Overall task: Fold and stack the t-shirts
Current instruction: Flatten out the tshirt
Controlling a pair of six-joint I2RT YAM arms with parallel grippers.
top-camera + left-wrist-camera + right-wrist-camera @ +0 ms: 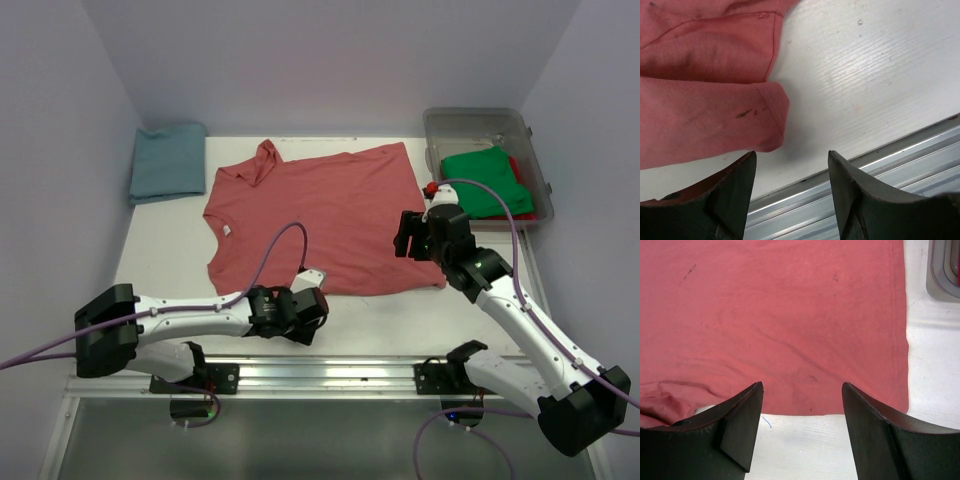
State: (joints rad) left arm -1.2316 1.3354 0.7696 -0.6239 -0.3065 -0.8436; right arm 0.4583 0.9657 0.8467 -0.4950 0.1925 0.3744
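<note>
A salmon-red t-shirt (320,210) lies spread flat mid-table, its white neck tag (227,232) at the left. My left gripper (306,306) is low at the shirt's near edge. In the left wrist view it (790,156) is open and holds nothing, just short of a folded sleeve end (715,117). My right gripper (409,234) hangs over the shirt's right part; it (801,387) is open and holds nothing, with the cloth's near edge (840,410) between its fingers. A folded teal-blue t-shirt (168,160) lies at the back left. A green t-shirt (485,180) and a red one (522,192) sit in the bin.
A clear plastic bin (470,122) stands at the back right, its corner (940,275) showing in the right wrist view. An aluminium rail (880,165) runs along the table's near edge, close beneath the left gripper. White walls close in the left, back and right sides.
</note>
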